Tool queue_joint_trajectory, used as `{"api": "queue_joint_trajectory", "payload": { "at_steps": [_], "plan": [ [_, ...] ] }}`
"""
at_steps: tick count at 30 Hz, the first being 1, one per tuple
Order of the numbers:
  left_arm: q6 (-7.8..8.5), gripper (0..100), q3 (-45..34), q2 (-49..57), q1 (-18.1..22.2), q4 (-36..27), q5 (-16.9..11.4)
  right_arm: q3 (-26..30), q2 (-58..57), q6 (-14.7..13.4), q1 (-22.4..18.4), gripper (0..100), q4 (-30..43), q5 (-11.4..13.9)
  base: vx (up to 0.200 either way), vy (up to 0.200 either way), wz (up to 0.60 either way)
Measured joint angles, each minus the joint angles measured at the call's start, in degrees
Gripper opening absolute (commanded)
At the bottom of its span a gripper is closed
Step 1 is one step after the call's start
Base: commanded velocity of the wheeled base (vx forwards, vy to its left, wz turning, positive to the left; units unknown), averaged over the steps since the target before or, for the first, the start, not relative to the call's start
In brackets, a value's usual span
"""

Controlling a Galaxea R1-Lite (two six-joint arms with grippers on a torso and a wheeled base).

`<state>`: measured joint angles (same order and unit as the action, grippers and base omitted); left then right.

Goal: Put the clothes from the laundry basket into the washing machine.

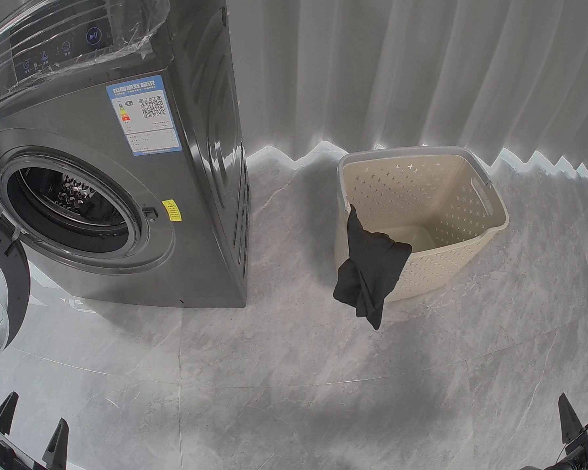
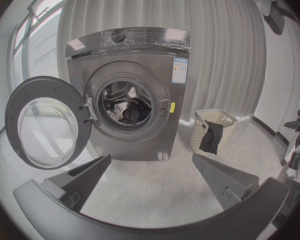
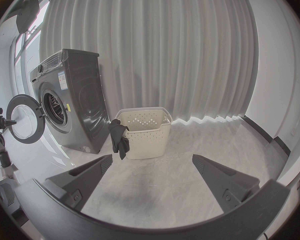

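Grey stone-pattern floor [image 1: 294, 373], white pleated curtain [image 1: 405, 53] behind. Washing machine [image 1: 196, 164]: door [image 2: 48, 130] open, blue label [image 1: 144, 115] and yellow sticker [image 1: 172, 210] on front, print illegible. Black garment [image 1: 370, 269] hangs over laundry basket [image 1: 438, 275] rim; drum [image 1: 72, 203] possibly holds dark clothing [image 2: 133, 113]. Left gripper [image 2: 150, 157], right gripper [image 3: 151, 157]: spread, empty.

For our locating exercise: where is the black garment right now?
In the head view, the black garment hangs over the rim of the laundry basket, on the side facing the washing machine, draping down the outer wall.
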<state>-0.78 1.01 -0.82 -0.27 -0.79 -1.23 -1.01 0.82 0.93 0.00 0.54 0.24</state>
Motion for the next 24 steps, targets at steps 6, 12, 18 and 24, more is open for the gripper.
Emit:
{"api": "queue_joint_trajectory", "payload": {
  "at_steps": [6, 12, 18, 24],
  "plan": [
    [-0.09, 100, 0.0, 0.0, 0.0, 0.0, 0.0, 0.0, 0.0, 0.0, 0.0, 100, 0.0, 0.0, 0.0, 0.0, 0.0],
    [-0.01, 100, 0.0, 0.0, 0.0, 0.0, 0.0, 0.0, 0.0, 0.0, 0.0, 100, 0.0, 0.0, 0.0, 0.0, 0.0],
    [0.0, 100, 0.0, 0.0, 0.0, 0.0, 0.1, 0.0, 0.0, 0.0, 0.0, 100, 0.0, 0.0, 0.0, -0.2, 0.0],
    [0.0, 100, 0.0, 0.0, 0.0, 0.0, 0.1, 0.0, 0.1, 0.0, 0.0, 100, 0.6, 0.2, 0.0, -0.2, 0.0]
  ]
}}
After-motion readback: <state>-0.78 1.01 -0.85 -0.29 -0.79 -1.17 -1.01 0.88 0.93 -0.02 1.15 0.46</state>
